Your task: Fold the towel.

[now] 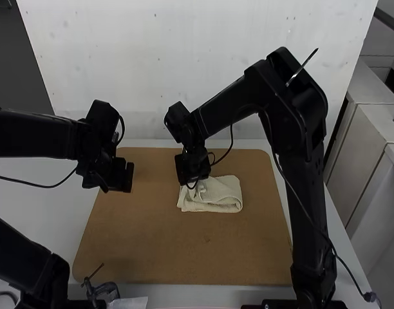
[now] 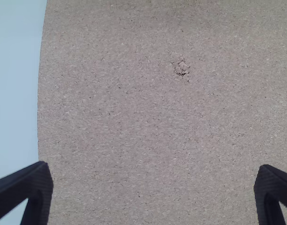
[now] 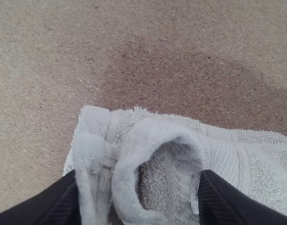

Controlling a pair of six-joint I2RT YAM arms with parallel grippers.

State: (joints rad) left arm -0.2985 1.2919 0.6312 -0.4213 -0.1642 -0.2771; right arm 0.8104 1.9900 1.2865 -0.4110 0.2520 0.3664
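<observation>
In the high view, the towel (image 1: 224,196) lies folded into a small rough rectangle on the brown board, its left part rumpled. My right gripper (image 1: 192,180) is low over the towel's back left corner. In the right wrist view, the towel (image 3: 223,157) rises in a bunched fold between the two fingers of my right gripper (image 3: 139,192), which stand well apart with cloth against them. Off to the left of the towel, my left gripper (image 1: 128,177) is above the board. Bare board shows between the widely spread fingers of my left gripper (image 2: 153,187) in its wrist view.
The brown board (image 1: 184,251) covers the middle of the white table (image 1: 49,193). A white wall stands behind it. A small metal clamp (image 1: 105,290) sits near the board's front left corner. The right arm reaches over the board's back right part.
</observation>
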